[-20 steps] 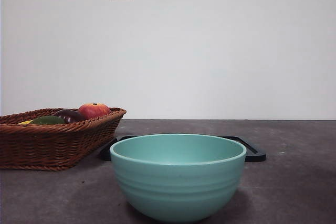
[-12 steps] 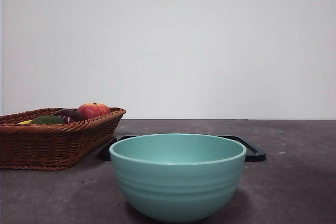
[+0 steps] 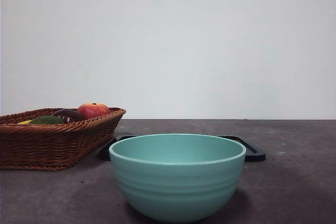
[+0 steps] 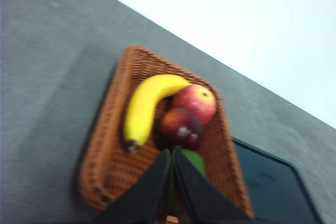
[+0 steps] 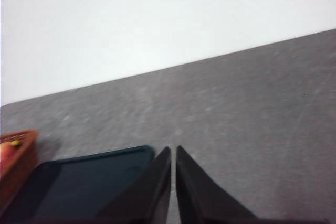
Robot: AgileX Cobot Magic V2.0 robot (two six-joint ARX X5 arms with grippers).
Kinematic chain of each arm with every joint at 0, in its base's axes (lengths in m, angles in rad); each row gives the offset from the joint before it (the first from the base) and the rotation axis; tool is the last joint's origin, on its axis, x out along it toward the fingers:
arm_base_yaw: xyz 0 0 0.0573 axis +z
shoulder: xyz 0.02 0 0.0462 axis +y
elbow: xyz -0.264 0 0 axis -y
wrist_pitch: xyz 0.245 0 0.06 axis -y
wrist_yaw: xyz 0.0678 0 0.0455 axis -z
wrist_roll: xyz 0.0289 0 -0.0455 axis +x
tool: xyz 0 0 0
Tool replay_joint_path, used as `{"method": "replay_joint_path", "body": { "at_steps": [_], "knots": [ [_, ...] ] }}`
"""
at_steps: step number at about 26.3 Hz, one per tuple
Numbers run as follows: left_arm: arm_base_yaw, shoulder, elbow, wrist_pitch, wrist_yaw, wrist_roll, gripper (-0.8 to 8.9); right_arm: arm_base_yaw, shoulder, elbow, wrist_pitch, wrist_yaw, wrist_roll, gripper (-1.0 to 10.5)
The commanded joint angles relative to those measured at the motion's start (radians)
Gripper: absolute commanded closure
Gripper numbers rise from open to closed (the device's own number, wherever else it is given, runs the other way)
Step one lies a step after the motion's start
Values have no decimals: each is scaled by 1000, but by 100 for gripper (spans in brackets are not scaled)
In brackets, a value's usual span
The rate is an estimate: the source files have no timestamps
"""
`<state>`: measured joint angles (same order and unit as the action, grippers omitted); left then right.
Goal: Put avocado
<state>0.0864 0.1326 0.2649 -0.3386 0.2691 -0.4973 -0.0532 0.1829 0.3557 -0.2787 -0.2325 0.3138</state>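
Avocado [image 3: 47, 120], dark green and dull-skinned, lies low in the woven wicker basket [image 3: 52, 142] at the left of the table, only its rounded top showing above the braided rim in the front view. Beside it sit a glossy dark purple fruit [image 3: 68, 115] and a red apple [image 3: 93, 110]; the left wrist view adds a smooth, curved yellow banana [image 4: 144, 106] along the basket's side. The left gripper [image 4: 171, 156] is held short of the basket with its tapered black jaws nearly together, a thin slit between them, holding nothing; the avocado peeks out beyond their tips. Right of the basket, a flat black tray [image 3: 252, 151] with a raised edge lies on the grey, speckled tabletop, behind a smooth teal bowl [image 3: 177, 176] with faint ridges. The right gripper [image 5: 173, 153] hovers short of the tray, jaws likewise almost closed and empty.
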Motion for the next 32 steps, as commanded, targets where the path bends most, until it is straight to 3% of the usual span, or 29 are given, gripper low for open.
{"method": "replay_joint_path", "body": {
  "at_steps": [1, 7, 10, 15, 20, 23, 30, 32],
  "knots": [
    [0, 79, 99, -55, 45, 43, 802, -1, 93, 115, -64, -54, -35, 940],
    [0, 289, 324, -237, 172, 209, 802, 3, 315, 350, -269, -245, -140, 940],
    [-9, 388, 427, -319, 241, 265, 802, 26, 409, 447, -349, -320, -155, 940],
    [-48, 518, 573, -471, 323, 365, 802, 101, 535, 580, -498, -387, -222, 940],
    [-113, 603, 675, -631, 342, 455, 803, 211, 619, 654, -625, -399, -300, 940],
    [-149, 608, 682, -666, 341, 463, 803, 278, 639, 657, -666, -395, -330, 940],
    [-166, 607, 682, -712, 341, 468, 783, 313, 640, 657, -671, -396, -330, 940],
    [-166, 607, 682, -712, 341, 467, 778, 313, 640, 657, -672, -396, -328, 889]
  ]
}}
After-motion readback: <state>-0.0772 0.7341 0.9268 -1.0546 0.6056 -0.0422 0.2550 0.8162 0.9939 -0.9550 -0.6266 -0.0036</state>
